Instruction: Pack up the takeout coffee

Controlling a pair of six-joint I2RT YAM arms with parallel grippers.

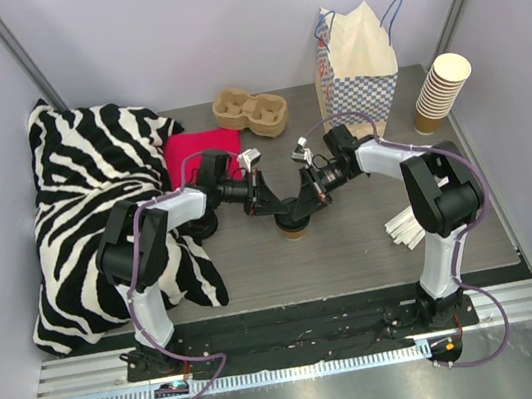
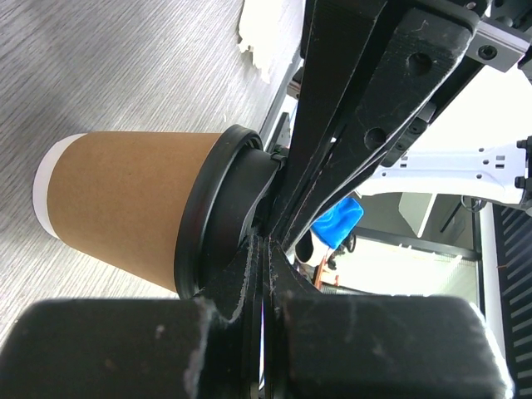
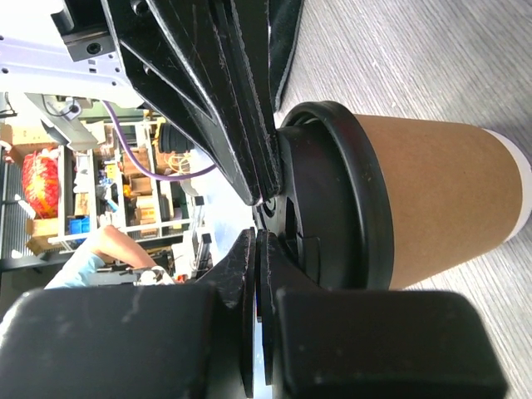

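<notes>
Tan paper cup with round black plastic lid (image 2: 125,208) stands on grey table (image 1: 257,272). Left gripper (image 2: 264,253) and right gripper (image 3: 256,249) have fingers pressed together, tips against the lid.

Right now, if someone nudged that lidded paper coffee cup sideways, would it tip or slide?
It would probably not tip easily with both grippers against its lid, though the takeout coffee is narrower at its base than at its black lid. Its paper wall would likely dent under a hard squeeze. How full, and so how heavy, it is cannot be seen.
</notes>
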